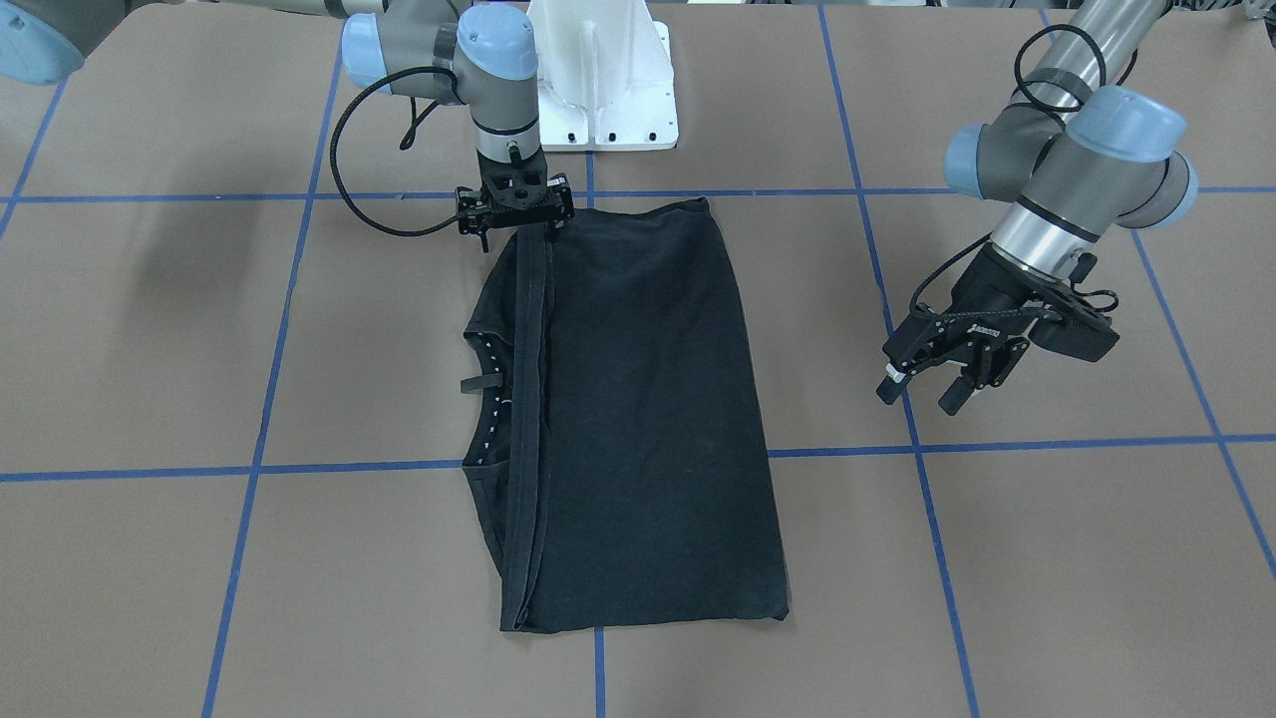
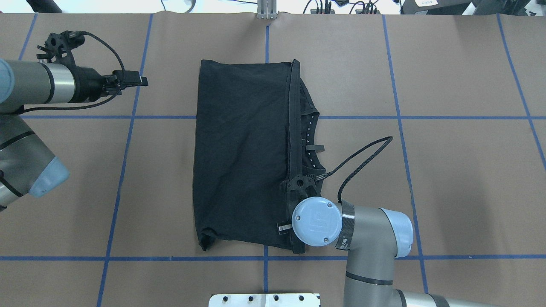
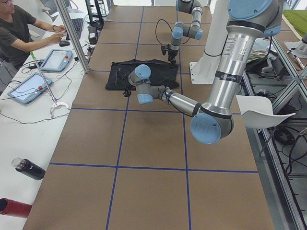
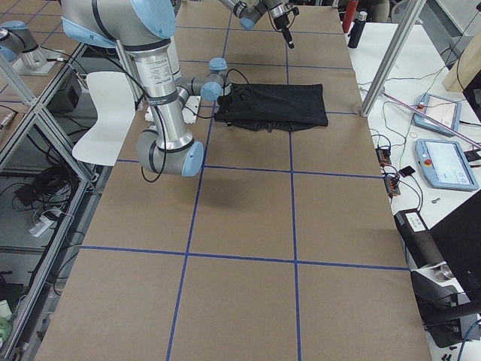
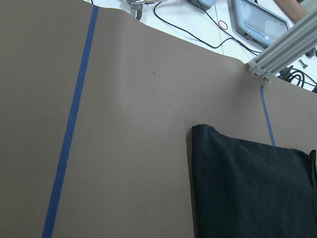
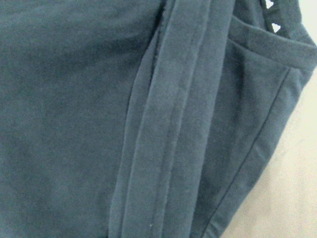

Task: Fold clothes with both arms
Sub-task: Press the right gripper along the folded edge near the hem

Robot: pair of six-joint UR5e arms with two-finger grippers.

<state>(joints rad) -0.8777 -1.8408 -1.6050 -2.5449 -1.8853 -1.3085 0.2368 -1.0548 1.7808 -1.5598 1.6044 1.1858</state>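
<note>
The black T-shirt (image 1: 638, 419) (image 2: 239, 157) lies flat at the table's middle, folded lengthwise. A doubled hem strip (image 6: 173, 124) runs along the fold, and its collar (image 2: 311, 140) pokes out on the robot's right. My right gripper (image 1: 518, 237) points straight down at the shirt's near corner. Its fingertips stand apart, one on the cloth and one just off it, so it looks open. In the overhead view its wrist cap (image 2: 315, 221) hides the fingers. My left gripper (image 1: 922, 394) (image 2: 143, 80) hangs open and empty, well off the shirt's other side.
The white pedestal base (image 1: 598, 80) stands at the robot's edge of the table. Blue tape lines (image 2: 128, 170) grid the brown tabletop. An aluminium post (image 3: 72, 38) rises at the far edge. Beyond it a person (image 3: 19, 28) sits at a desk with tablets.
</note>
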